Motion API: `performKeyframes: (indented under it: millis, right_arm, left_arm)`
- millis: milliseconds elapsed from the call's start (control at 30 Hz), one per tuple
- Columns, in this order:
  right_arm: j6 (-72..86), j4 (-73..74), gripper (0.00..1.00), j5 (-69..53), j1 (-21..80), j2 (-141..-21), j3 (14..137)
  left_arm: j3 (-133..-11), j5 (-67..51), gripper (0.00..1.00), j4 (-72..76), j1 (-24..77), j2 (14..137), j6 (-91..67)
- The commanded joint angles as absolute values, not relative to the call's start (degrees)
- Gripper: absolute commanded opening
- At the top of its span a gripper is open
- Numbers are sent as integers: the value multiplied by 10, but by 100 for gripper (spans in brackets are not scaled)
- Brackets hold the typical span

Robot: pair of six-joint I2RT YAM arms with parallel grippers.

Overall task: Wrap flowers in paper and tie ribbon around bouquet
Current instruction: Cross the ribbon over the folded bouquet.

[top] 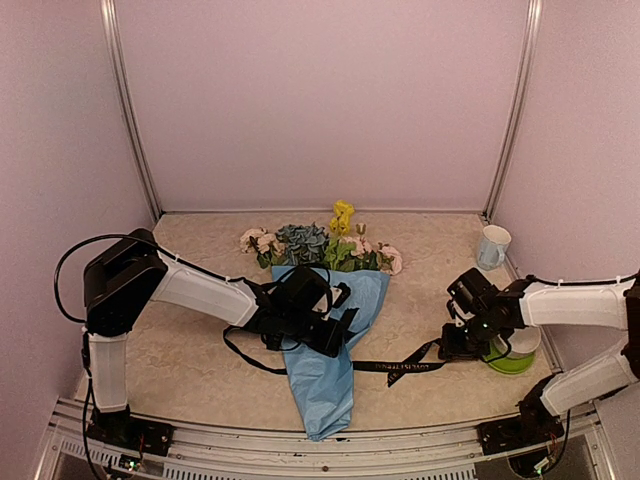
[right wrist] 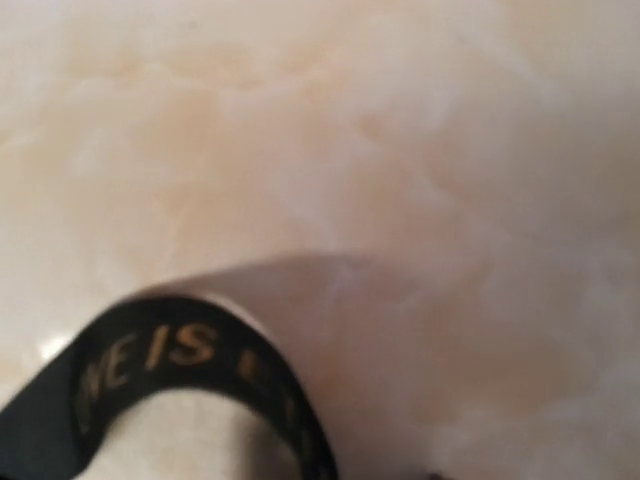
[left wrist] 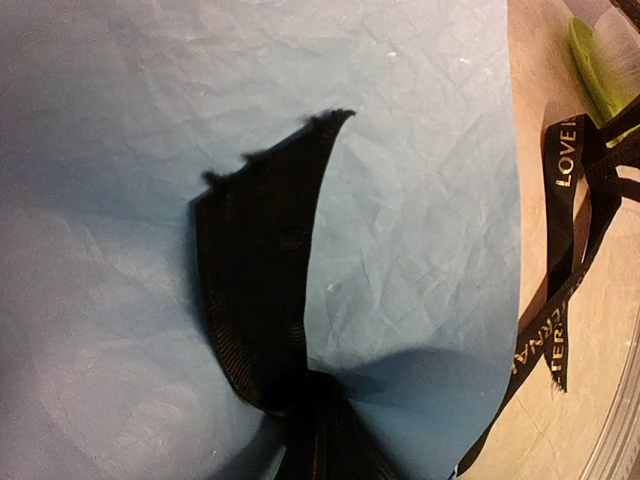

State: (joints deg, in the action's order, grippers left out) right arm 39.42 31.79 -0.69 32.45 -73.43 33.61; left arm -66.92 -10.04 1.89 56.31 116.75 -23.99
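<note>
Bouquet (top: 325, 350): lies flat at the middle of the table (top: 440, 270), long axis on the 12-to-6 line, narrow tip at 6 near the arm bases.
Paper (top: 322, 385): light blue, thin and finely creased, rolled into a cone that tapers toward 6.
Flowers (top: 310, 245): fan out of the cone's mouth at 12; pale pink, dusty blue-green and one yellow spike, with green leaves.
Ribbon (top: 400, 366): narrow, black, floppy, with pale lettering. It crosses the cone's waist; one strand loops out at 9, the other trails flat toward 3.
Left gripper (top: 335, 335): right over the waist of the cone, fingers closed. The left wrist view shows a frayed black tail standing up against the paper from where the fingers meet, so it seems to be pinching the ribbon there, though the fingers themselves are out of frame.
Right gripper (top: 462, 345): at 3 from the bouquet, well apart from it, low at the far end of the trailing strand. Its wrist view shows only a blurred ribbon loop; how wide it stands, or whether it holds anything, I cannot tell.
Key relation: the free strand runs 9-to-3, across the bouquet's axis; the right arm is nearer its loose end, the left nearer the cone.
Mug (top: 492, 247): pale, at 2, clear of the work.
</note>
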Motion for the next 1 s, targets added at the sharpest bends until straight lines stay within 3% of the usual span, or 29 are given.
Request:
performKeyframes:
  millis: [0,33,67,233,333,467,700,833,967]
  right_arm:
    - [380,278,20,-14,317,-761,331]
    - [371,279,6,-6,313,-765,340]
    - [362,288,0,9,309,-765,352]
    - [318,406,0,152,294,-724,510]
    - [274,431,0,163,294,-690,604]
    - [209,396,0,14,299,-669,675]
    - [206,159,0,-258,381,-680,633]
    - [235,35,0,-327,406,-744,634]
    - [248,4,0,-278,406,-830,670]
  left_arm:
    - [-663,-81,0,-21,567,1175,-227]
    - [-663,-78,0,-22,567,1175,-226]
    - [-664,-75,0,-24,567,1176,-224]
    - [-666,-72,0,-25,566,1180,-220]
    - [-665,-70,0,-24,566,1182,-219]
    - [-664,-66,0,-22,565,1185,-217]
    - [-657,-82,0,-7,563,1186,-218]
    - [-654,-93,0,0,561,1184,-223]
    - [-630,-116,0,29,550,1172,-255]
